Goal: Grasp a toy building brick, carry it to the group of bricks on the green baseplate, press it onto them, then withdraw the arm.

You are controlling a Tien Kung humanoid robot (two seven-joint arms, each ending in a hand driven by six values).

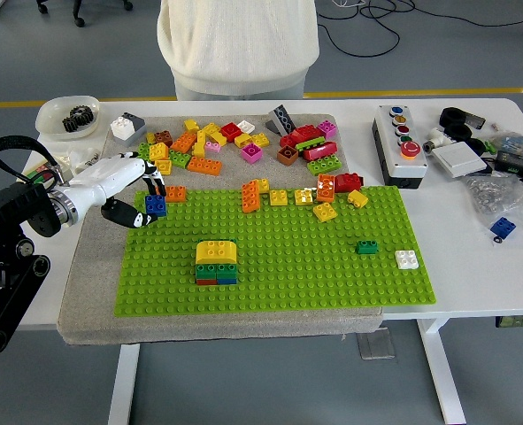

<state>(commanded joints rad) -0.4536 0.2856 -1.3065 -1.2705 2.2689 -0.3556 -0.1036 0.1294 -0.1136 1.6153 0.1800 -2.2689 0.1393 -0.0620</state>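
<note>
My left hand (146, 202) reaches in from the left at the green baseplate's (279, 266) far left corner. Its black fingers are curled around a blue brick (156, 205), held just over the plate's edge. The group of bricks (217, 263) stands on the plate's near left part: a yellow brick on top, green below, with red and blue at the bottom. It lies to the right of the hand and nearer to me. My right arm is out of sight.
A pile of loose bricks (234, 142) covers the grey mat behind the plate. More bricks (323, 195) sit along the plate's far edge, plus a green (366, 247) and a white one (407, 258). A person (237, 44) stands at the far side. A button box (400, 143) lies right.
</note>
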